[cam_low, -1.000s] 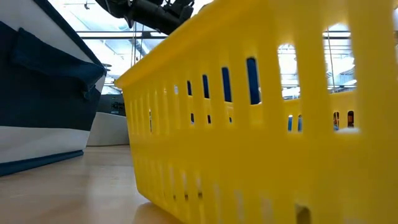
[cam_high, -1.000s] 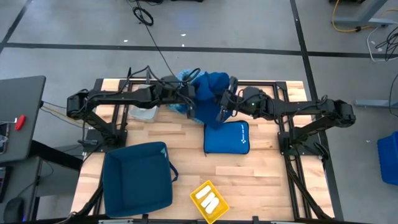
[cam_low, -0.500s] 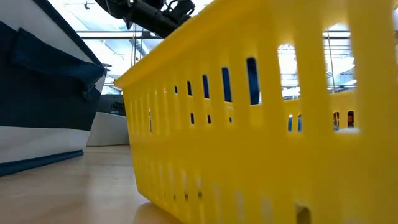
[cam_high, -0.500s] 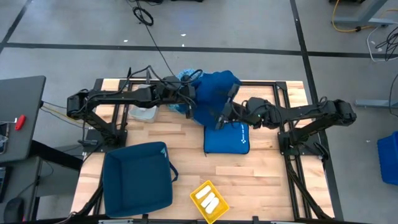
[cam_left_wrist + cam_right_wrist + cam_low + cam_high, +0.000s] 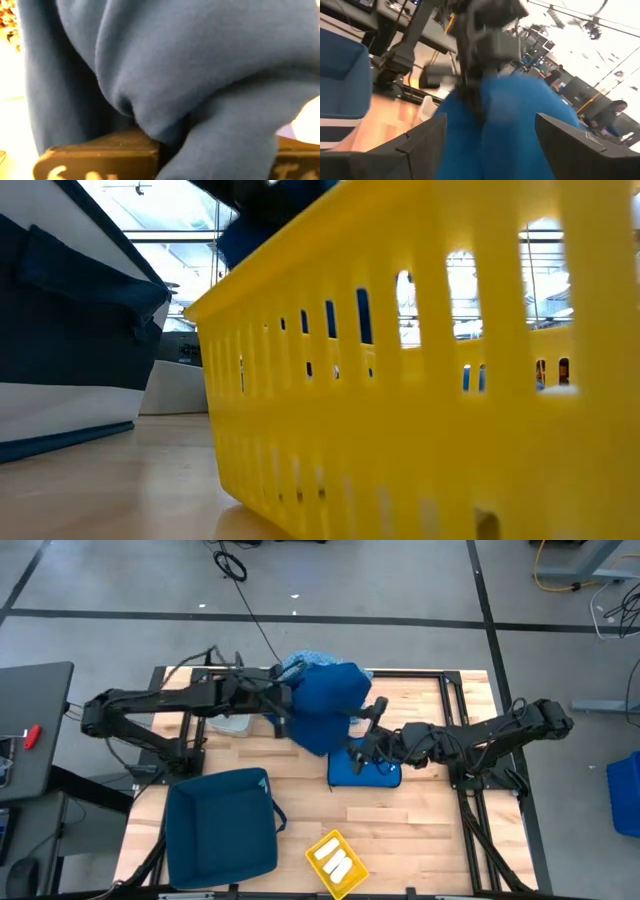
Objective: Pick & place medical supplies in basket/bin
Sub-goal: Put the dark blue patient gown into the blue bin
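Left hand (image 5: 290, 712): clenched on blue cloth (image 5: 325, 705), upper centre. Right hand (image 5: 362, 745): released, over blue pouch (image 5: 372, 768), centre. Yellow basket (image 5: 336, 862): bottom.

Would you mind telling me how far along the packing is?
Done: white packets lie in the yellow basket. In hand: the left pincer holds the blue cloth aloft, the right pincer open over the zip pouch. Left: the navy bin looks empty.

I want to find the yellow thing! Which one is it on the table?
Look at the near edge of the wooden table, beside the big dark blue bin. The small yellow basket sits there, tilted cornerwise. It alone is yellow, slotted, with white packets inside.
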Available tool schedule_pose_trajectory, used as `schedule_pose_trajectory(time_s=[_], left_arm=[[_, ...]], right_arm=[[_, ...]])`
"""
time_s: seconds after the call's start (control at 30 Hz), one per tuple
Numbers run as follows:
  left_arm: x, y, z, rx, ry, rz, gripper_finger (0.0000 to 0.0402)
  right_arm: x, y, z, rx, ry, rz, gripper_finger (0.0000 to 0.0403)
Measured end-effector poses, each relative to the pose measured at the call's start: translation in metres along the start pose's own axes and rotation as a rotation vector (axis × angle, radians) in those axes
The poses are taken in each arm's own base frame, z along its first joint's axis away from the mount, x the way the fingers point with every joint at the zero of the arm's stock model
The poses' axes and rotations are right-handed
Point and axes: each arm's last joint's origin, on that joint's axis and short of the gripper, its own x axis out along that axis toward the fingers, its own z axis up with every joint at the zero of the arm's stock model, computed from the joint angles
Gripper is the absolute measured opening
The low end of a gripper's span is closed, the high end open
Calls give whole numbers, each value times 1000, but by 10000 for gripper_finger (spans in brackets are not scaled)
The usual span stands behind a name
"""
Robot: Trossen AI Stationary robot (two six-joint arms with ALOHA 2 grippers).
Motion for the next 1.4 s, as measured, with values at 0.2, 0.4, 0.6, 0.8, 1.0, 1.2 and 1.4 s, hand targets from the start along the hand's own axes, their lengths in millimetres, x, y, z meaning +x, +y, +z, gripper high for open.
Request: schedule_pose_trajectory(time_s=[0.2, 0.4, 0.6, 0.8, 1.0, 1.2, 1.4], left_arm=[[-60, -12, 6, -9, 46, 50, 33], [-127, -17, -1, -83, 57, 131, 33], [-174, -19, -19, -189, 46, 21, 33], [-194, -29, -34, -124, 103, -289, 33], [-207, -38, -41, -59, 120, -600, 33], [-218, -47, -39, -100, 132, -889, 33], [-221, -59, -34, -142, 168, -998, 33]], right_arm=[[-7, 9, 4, 4, -7, 35, 309], [-10, 13, 5, 6, -4, 60, 309], [-10, 15, 2, 3, 21, 76, 309], [-10, 16, 0, 11, 39, 86, 309], [-10, 16, -1, 8, 47, 88, 309], [-7, 13, -4, 14, 57, 76, 309], [-5, 11, -7, 25, 79, 72, 309]])
